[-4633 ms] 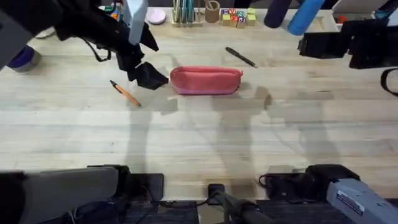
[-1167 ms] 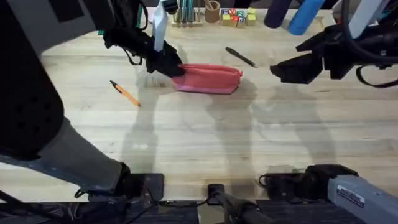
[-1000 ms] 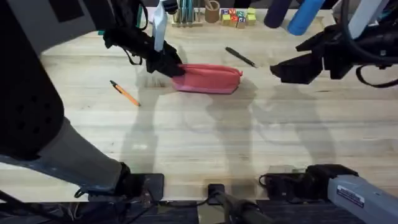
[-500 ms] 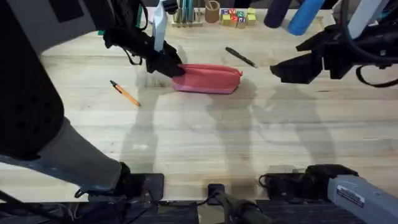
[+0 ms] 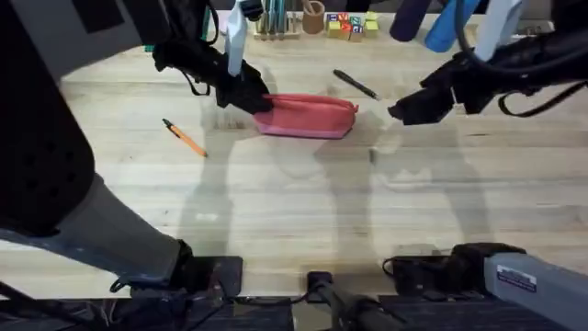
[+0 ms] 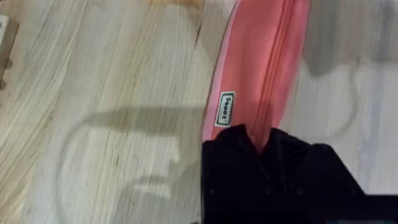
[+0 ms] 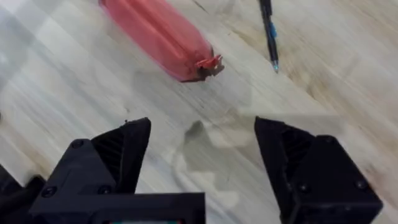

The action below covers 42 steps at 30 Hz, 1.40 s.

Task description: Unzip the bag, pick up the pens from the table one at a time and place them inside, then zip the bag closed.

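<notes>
Bare table (image 5: 303,211) nearside of the bag (image 5: 308,118), black pen (image 5: 356,85) close behind, likely little passing room there

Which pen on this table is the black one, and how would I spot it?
Find the pink pouch in the middle of the wooden table. Just beyond its right end lies a slim black pen, flat and slanted. The other loose pen is orange, left of the pouch.

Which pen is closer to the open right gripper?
The black pen, lying just beyond the bag's right end near the right gripper. The orange pen lies far off, left of the bag.
</notes>
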Tool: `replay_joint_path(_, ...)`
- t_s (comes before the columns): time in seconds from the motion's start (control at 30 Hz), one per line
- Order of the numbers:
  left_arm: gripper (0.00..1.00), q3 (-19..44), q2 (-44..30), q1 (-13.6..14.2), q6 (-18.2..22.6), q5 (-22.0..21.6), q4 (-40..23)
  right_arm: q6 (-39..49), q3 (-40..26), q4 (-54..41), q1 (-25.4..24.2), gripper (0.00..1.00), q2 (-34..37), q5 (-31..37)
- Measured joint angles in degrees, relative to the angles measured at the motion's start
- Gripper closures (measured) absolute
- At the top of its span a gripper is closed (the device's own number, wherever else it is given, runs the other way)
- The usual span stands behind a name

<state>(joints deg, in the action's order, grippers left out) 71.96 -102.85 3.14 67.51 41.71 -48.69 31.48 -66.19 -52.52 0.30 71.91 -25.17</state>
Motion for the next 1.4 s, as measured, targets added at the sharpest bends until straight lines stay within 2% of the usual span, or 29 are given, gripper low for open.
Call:
replay_joint_path(0.43,0.958,0.0,0.0,0.0,0.0,0.0,0.0,18.1,0.0,0.2,0.0,0.006,8.7,-4.2)
replay_joint_path(0.63,0.958,0.0,0.0,0.0,0.0,0.0,0.0,23.5,0.0,0.2,0.3,0.006,13.4,-5.7)
replay_joint_path(0.97,0.958,0.0,0.0,0.0,0.0,-0.1,0.0,28.4,0.0,3.5,3.6,0.006,18.8,-6.2)
replay_joint_path(1.17,0.958,0.0,0.0,0.0,0.0,-0.1,0.0,29.1,0.0,7.4,3.7,0.006,21.9,-6.2)
replay_joint_path(1.4,0.958,0.0,0.0,0.0,0.0,-0.1,0.1,29.5,0.0,11.6,3.8,0.006,22.3,-6.2)
